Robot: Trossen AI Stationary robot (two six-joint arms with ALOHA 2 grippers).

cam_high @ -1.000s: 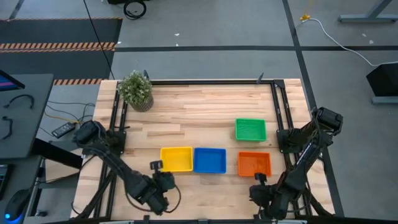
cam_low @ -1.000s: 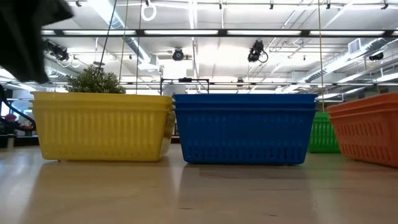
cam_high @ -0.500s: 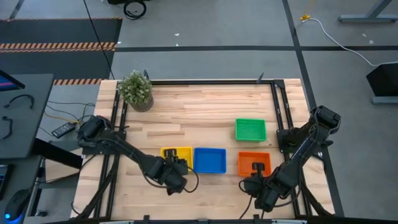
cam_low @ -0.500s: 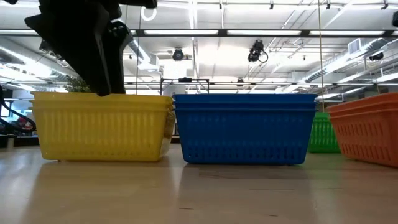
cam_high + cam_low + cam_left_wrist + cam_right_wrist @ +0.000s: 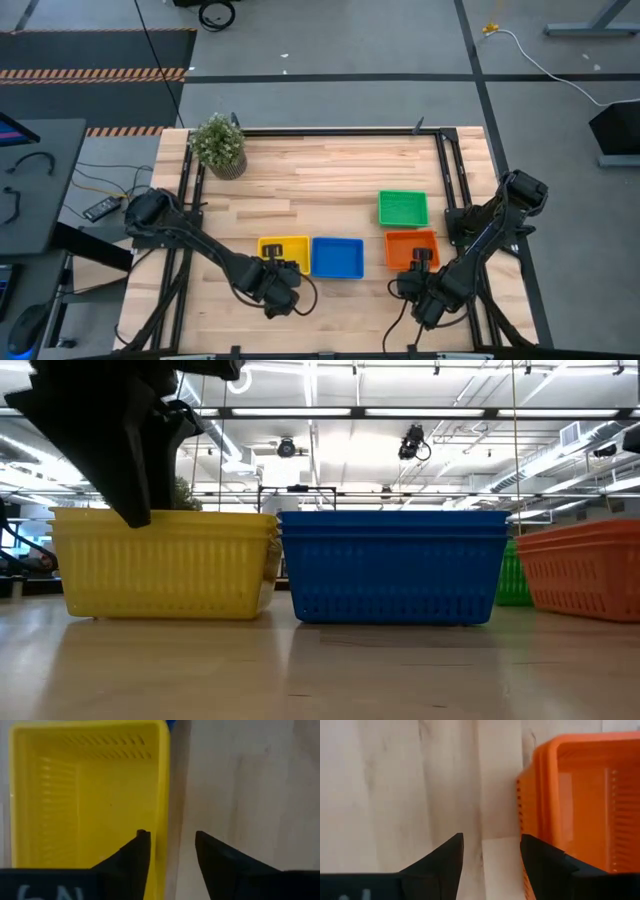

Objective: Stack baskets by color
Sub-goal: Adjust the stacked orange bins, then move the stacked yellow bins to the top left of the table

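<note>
The yellow basket (image 5: 284, 253) sits near the front of the table (image 5: 320, 185), with the blue basket (image 5: 337, 257) touching its right side. The orange basket (image 5: 411, 250) is well apart to the right, and the green basket (image 5: 403, 208) lies just behind it. In the low view the blue one shows doubled rims, so these look like stacks already, though how many are in each cannot be told.

The left end effector (image 5: 169, 844) is partly open and straddles the yellow basket's wall, one finger inside and one outside, holding nothing. The right end effector (image 5: 489, 846) is also partly open and empty, beside the orange basket's outer wall, with the left finger apparently over bare wood and the right one over the wall.

The risks, as I judge them:
- The thin mesh wall could flex or slip if the left fingers close off-centre, tipping the basket or lifting only the top of a nested pile.
- The yellow basket touches the blue one, so a sideways drag could shove its neighbour.
- The right fingers, not yet astride the orange wall, could close on air or push the basket toward the green one.

A potted plant (image 5: 218, 144) stands at the back left corner, clear of the work.
</note>
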